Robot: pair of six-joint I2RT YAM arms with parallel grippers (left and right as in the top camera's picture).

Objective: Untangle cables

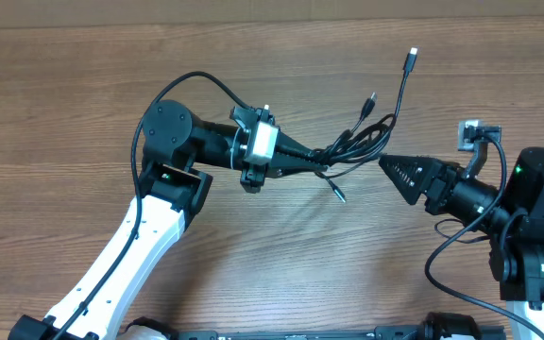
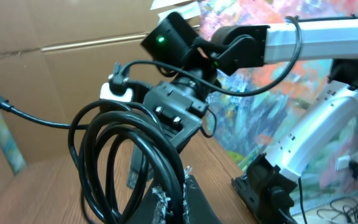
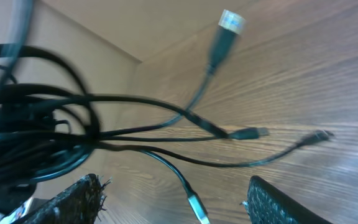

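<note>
While the left gripper has its jaws pinched tight on the coiled part of the black cables, their loose ends fan out beyond it over the wooden worktop, the silver-tipped plug farthest from it. Facing the left gripper across those strands, the right gripper stands with jaws wide and nothing between them. The coil is lifted well off the wood.

env: robot lab bench | wood table | cardbd screen | painted backdrop
</note>
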